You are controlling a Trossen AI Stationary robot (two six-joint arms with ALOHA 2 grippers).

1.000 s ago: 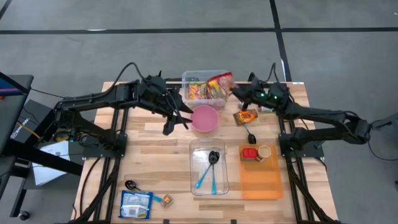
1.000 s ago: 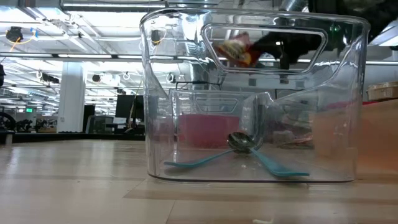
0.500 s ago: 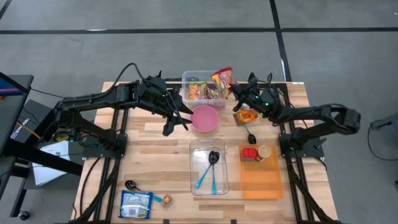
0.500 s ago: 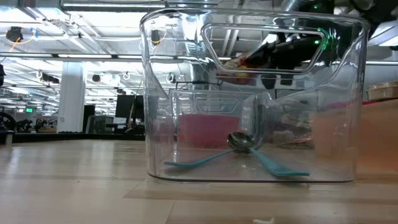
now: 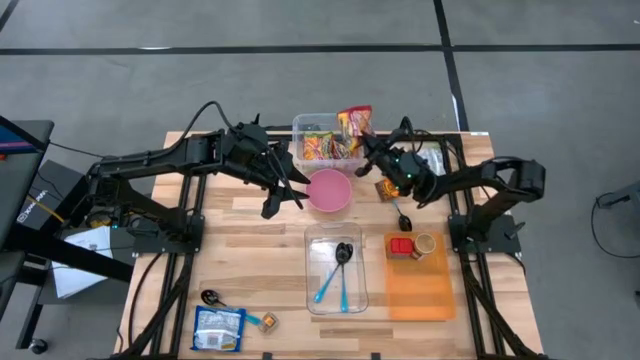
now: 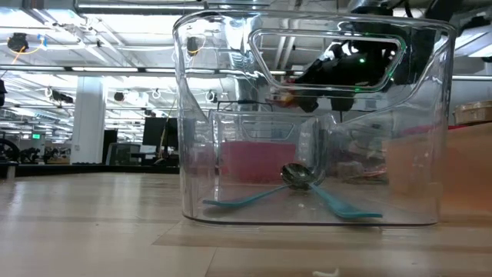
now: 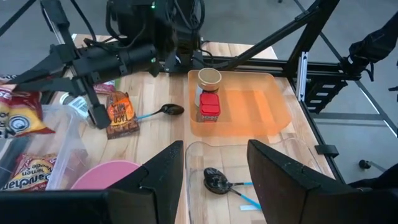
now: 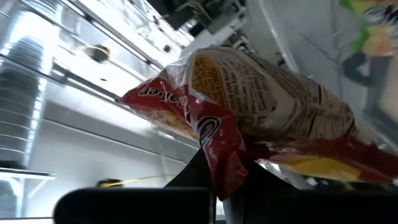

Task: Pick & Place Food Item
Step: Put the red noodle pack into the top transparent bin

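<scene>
1. Worktop [image 5: 260, 235]: wooden, both arms over its far half.
2. Orange tray [image 5: 420, 285] near the right edge, clear tub [image 5: 336, 268] with spoons mid-worktop.
3. Clear bin [image 5: 325, 143] of snacks at the far edge, pink bowl [image 5: 329, 190] just in front of it.
4. Right end effector [image 5: 366, 147] clamped tight on a red-yellow snack bag [image 5: 355, 122], bag held up over the bin's right end.
5. Left end effector [image 5: 284, 192] half open, holding nothing, just left of the pink bowl.
</scene>
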